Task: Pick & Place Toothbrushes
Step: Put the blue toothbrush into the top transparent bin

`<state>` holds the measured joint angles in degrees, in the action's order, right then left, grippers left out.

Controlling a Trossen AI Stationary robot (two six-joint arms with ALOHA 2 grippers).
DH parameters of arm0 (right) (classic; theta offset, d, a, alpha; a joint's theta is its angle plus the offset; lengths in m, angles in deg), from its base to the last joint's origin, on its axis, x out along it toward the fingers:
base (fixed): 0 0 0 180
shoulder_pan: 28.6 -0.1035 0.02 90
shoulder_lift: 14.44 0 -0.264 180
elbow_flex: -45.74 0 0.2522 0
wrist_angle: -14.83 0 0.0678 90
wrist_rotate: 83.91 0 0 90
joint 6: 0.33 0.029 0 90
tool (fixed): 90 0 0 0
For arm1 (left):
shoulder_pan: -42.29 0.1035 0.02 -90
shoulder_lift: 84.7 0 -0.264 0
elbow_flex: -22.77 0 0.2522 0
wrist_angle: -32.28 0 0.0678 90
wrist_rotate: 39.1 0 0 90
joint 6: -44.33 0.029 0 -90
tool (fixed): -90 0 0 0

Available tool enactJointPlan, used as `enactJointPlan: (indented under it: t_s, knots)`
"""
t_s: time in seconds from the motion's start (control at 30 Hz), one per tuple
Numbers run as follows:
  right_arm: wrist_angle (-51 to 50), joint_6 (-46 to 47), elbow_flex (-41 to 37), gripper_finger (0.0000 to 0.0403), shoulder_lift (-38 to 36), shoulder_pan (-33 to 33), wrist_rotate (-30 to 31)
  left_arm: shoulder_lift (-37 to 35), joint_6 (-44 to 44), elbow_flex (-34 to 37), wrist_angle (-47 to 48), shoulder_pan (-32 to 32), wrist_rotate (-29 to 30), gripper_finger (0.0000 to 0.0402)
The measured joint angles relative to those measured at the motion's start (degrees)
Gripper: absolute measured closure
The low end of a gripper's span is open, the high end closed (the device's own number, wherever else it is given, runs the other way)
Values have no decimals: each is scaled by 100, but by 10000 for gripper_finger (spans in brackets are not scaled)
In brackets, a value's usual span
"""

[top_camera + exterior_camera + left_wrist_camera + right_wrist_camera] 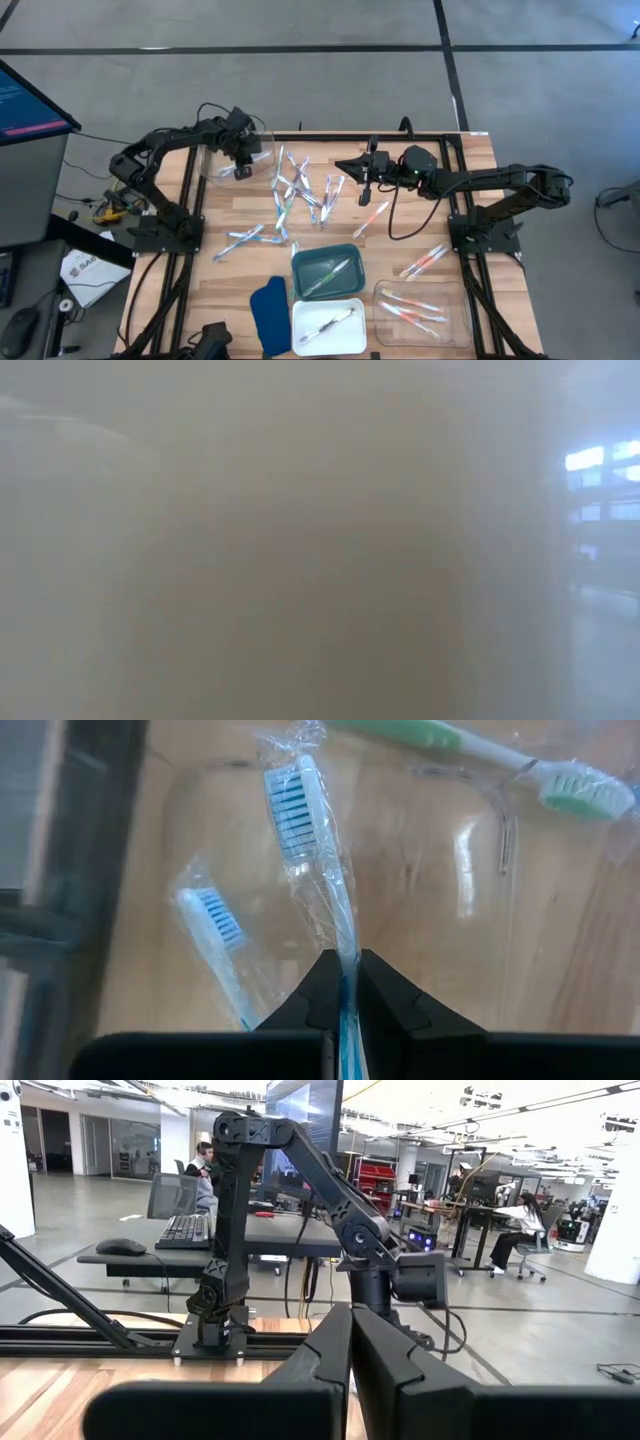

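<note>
Clear plastic wrap crinkles between my left gripper's (345, 995) fingers, which are clamped tight on a blue-bristled toothbrush (310, 840), its head sticking out ahead of the fingertips. From above, that left gripper (243, 160) sits at about ten o'clock on the wooden table (420, 215), over a clear tray (212, 165), and a second wrapped blue brush (212, 925) lies in that tray just beside mine. A green brush (480, 755) rests on the wood just past the tray's edge. My right gripper (347, 166) hangs near twelve o'clock, fingers pressed together with nothing between them, pointing across toward the left arm. The loose heap of toothbrushes (298, 190) lies scattered at the table's centre, between my two grippers. At six o'clock a green tray (305, 262) holds one brush, a white tray (305, 335) below it another, and a clear tray (455, 335) at five o'clock holds pink-orange ones. The low view shows mostly haze, with bright windows at its right edge.
</note>
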<state>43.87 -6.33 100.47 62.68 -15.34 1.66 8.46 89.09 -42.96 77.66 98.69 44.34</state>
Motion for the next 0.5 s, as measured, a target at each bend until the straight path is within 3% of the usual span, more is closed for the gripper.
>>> enactJointPlan:
  t_s: [0.17, 0.5]
  knots:
    - [0, 0, -1, 397, 0, 0, 0, 253, -1, 0, -11, -36, 72, 380]
    - [-39, -2, 0, 397, 0, 0, -1, 234, -220, -8, -145, -98, 447, 304]
